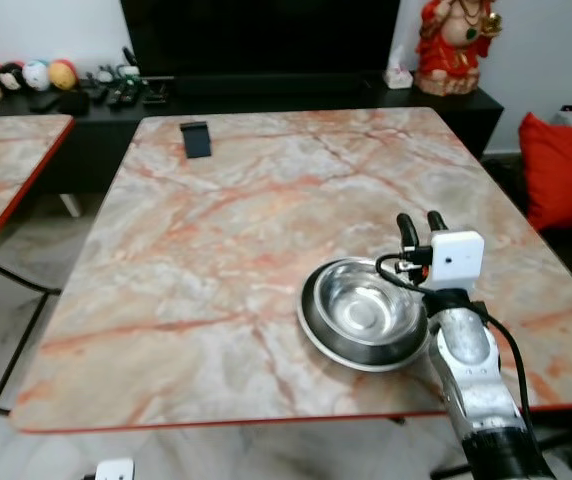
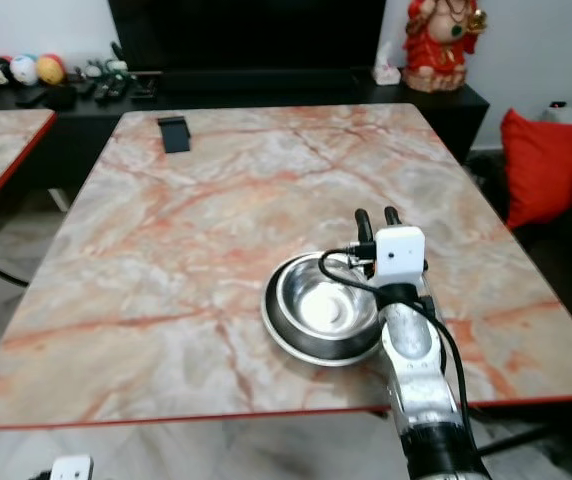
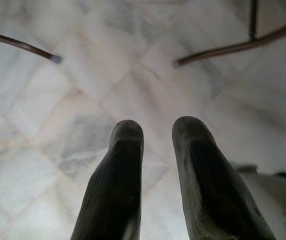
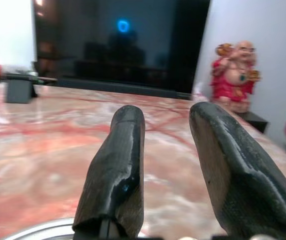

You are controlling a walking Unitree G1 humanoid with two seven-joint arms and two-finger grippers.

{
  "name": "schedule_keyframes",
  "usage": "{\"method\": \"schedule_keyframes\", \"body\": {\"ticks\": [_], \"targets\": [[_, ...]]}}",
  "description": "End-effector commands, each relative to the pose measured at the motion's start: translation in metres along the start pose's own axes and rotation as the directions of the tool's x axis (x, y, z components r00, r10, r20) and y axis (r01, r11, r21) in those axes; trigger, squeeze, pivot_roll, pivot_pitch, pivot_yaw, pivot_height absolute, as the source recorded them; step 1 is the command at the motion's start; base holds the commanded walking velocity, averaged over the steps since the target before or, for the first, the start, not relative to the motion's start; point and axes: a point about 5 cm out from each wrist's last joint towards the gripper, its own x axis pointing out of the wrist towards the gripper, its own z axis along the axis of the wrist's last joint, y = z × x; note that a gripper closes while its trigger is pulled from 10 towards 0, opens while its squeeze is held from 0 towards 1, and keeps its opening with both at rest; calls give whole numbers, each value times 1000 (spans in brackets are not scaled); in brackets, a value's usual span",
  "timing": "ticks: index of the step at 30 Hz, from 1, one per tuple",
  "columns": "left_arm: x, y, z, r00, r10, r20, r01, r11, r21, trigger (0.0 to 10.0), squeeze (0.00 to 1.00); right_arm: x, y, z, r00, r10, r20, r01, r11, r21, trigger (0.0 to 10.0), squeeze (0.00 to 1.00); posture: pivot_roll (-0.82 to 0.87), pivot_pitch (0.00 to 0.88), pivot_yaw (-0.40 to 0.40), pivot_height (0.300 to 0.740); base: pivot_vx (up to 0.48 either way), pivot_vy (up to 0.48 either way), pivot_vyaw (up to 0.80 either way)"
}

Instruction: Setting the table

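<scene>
Left eye view: a steel bowl point(image 1: 364, 312) sits on the marble bench point(image 1: 216, 250), nested in or on a wider steel plate point(image 1: 316, 335) whose rim shows around it, close to the near edge on the robot's right; this reads as a place setting laid at the seat nearest the robot. The bowl is empty, its polished bottom bare. The right tool point(image 1: 418, 230) hovers just over the bowl's far rim, fingers slightly apart and holding nothing, which suggests the setting has been released. A small dark block point(image 1: 196, 138) stands well apart at the far end. Right eye view: same layout. Left wrist view: the left tool point(image 3: 155, 150) hangs idle above the marble floor point(image 3: 58, 100), fingers apart, empty. Right wrist view: the two fingers point(image 4: 118, 165) are parted over the bowl's rim, pointing towards the dark TV screen.
</scene>
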Motion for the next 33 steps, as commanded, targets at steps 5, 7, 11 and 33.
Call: {"method": "schedule_keyframes", "body": {"ticks": [5,7,11,33], "targets": [[-3,1,-6,1000,12,-16,-12,1000,-10,10000,0,2,2,4,1000,0,15,0,1000,15,10000,0,9,0,19,740,0,406,320],[-3,1,-5,1000,10,-12,-10,1000,-8,10000,0,2,3,5,1000,7,20,-7,1000,5,10000,0,9,0,21,740,0,403,0],[-3,0,-5,1000,9,-9,-9,1000,-8,10000,0,2,3,5,1000,5,20,-5,1000,7,10000,0,8,0,22,740,0,403,0],[-2,1,-2,1000,7,5,-7,1000,-6,10000,0,3,13,8,998,47,37,-46,999,-19,10000,0,12,0,24,740,0,404,279]]}}
